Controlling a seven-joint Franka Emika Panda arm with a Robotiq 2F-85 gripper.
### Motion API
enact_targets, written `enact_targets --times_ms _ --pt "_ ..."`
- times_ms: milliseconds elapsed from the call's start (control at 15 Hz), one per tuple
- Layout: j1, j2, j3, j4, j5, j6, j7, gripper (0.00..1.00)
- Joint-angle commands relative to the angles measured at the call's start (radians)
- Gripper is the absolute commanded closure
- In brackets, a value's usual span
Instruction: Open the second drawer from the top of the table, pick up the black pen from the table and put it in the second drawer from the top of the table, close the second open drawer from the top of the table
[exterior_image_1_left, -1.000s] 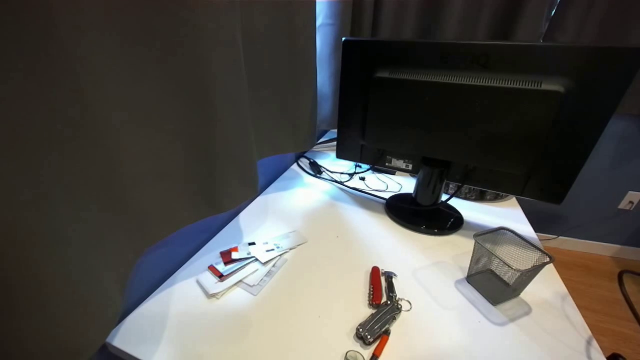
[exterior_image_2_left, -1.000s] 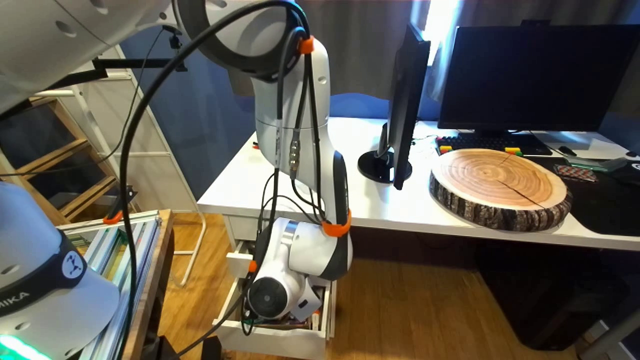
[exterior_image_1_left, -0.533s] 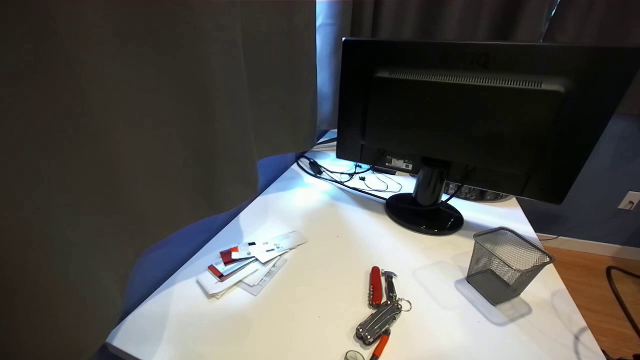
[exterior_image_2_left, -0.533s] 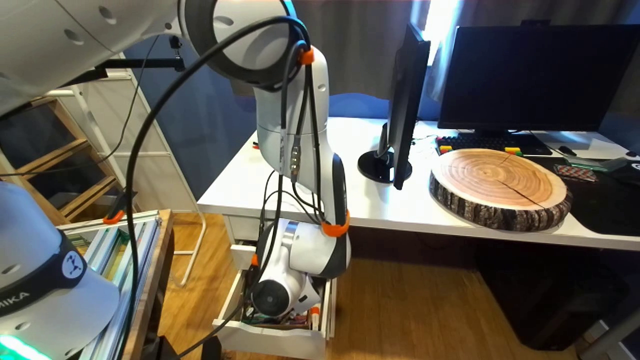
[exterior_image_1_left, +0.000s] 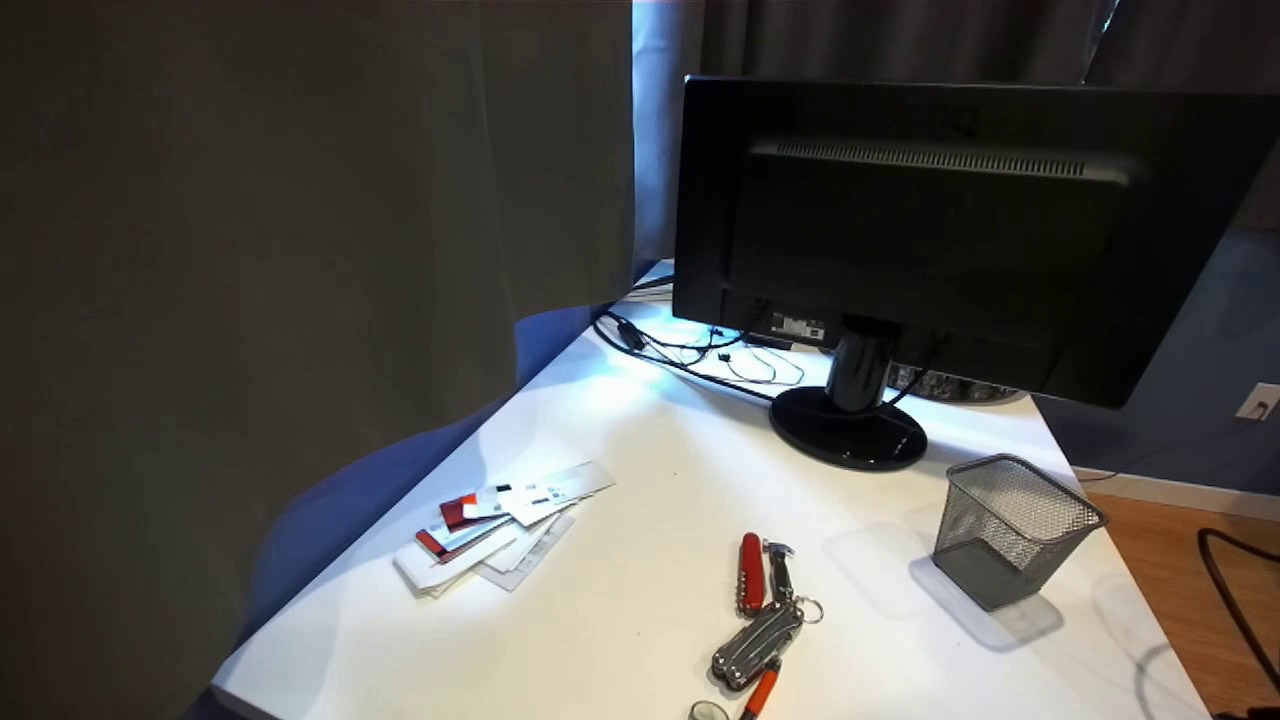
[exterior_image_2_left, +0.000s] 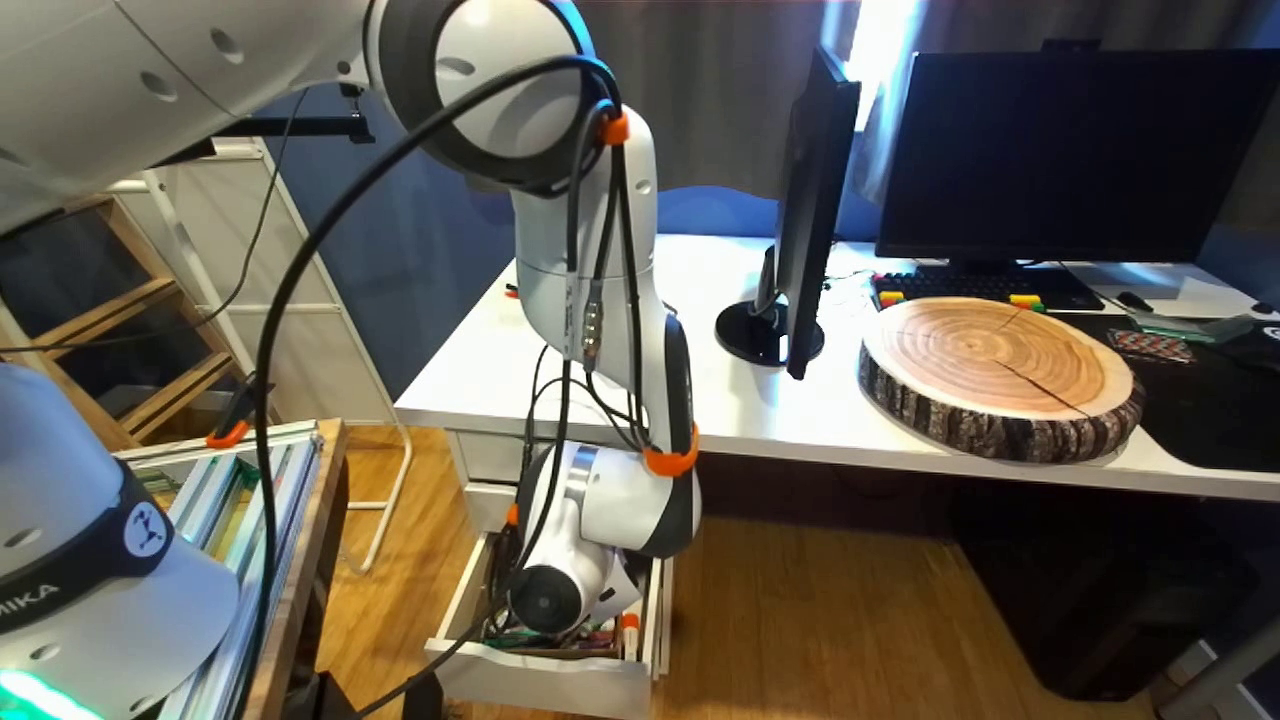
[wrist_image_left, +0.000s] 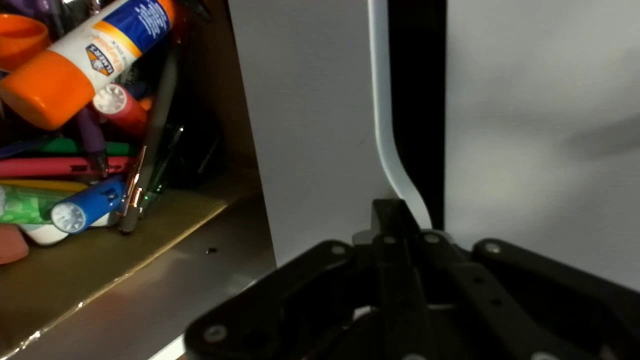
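Note:
The table (exterior_image_1_left: 640, 560) is a white desk, also seen in an exterior view (exterior_image_2_left: 455, 365). Its second drawer's white front (exterior_image_2_left: 489, 505) stands below the top drawer's front (exterior_image_2_left: 495, 457) and looks nearly flush. In the wrist view the second drawer's front (wrist_image_left: 310, 125) has a curved top edge, with a thin dark gap before the top drawer's front (wrist_image_left: 540, 150). My gripper (wrist_image_left: 397, 215) is shut, its fingertips against the second drawer's front near that curved edge. The arm hides the gripper in the exterior view. I cannot make out the black pen on the table.
A lower drawer (exterior_image_2_left: 545, 680) stands open beneath the arm, holding pens and a glue stick (wrist_image_left: 95, 60). On the table are a mesh cup (exterior_image_1_left: 1010, 540), a multitool (exterior_image_1_left: 757, 645), a red pocket knife (exterior_image_1_left: 751, 572), papers (exterior_image_1_left: 500, 530), and a monitor (exterior_image_1_left: 930, 230).
The second drawer's front has moved inward toward the desk, and the arm has moved with it. The cable has shifted. The lower drawer and the things on the table have not moved.

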Motion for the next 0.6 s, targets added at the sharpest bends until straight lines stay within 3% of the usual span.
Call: enact_targets --times_ms 0,533 --pt "0.032 0.046 0.015 0.061 -0.026 -0.028 0.056 1.0" --pt "0.039 0.02 -0.012 0.038 -0.051 -0.026 0.066 1.0"
